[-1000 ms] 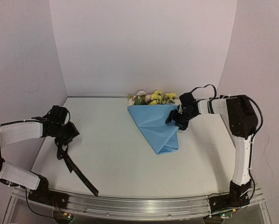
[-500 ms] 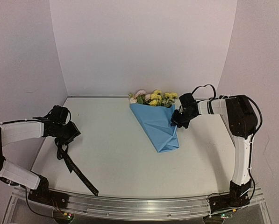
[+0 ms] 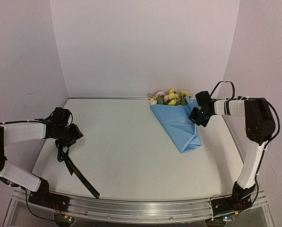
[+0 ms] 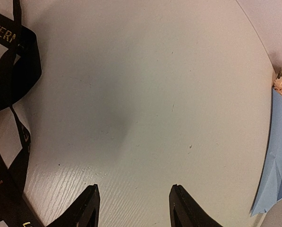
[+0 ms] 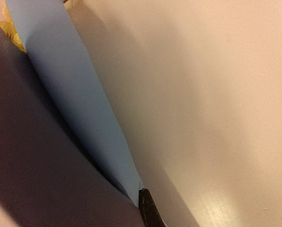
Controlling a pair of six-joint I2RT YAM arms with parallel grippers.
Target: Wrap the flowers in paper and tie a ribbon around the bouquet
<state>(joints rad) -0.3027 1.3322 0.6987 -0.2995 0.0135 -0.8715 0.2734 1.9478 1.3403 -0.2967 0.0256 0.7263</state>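
The bouquet [image 3: 177,124] lies flat on the tabletop [image 3: 122,151]. Its flowers [image 3: 171,97] are at the bouquet's far end and the folded point of the paper [image 3: 185,135] at its near end. The cone is already formed, so the wrapping looks done and the tying not yet begun. The right arm reaches in at the bouquet's right edge, just below the blooms. That is probably to drag the bouquet to the right across the table by its paper edge.

The right fingers [image 3: 195,118] are pressed together, and the thin sheet seems to be caught between them. In the wrist view the light blue face runs straight down to the one fingertip that shows, with the dark face beside it.

The ribbon [image 3: 77,172] lies well to the left of the bouquet, trailing from under the left arm toward the near edge. The left fingers [image 4: 86,210] stand apart with only bare tabletop between their tips. The ribbon loops just beside them, and I cannot tell whether it touches them.
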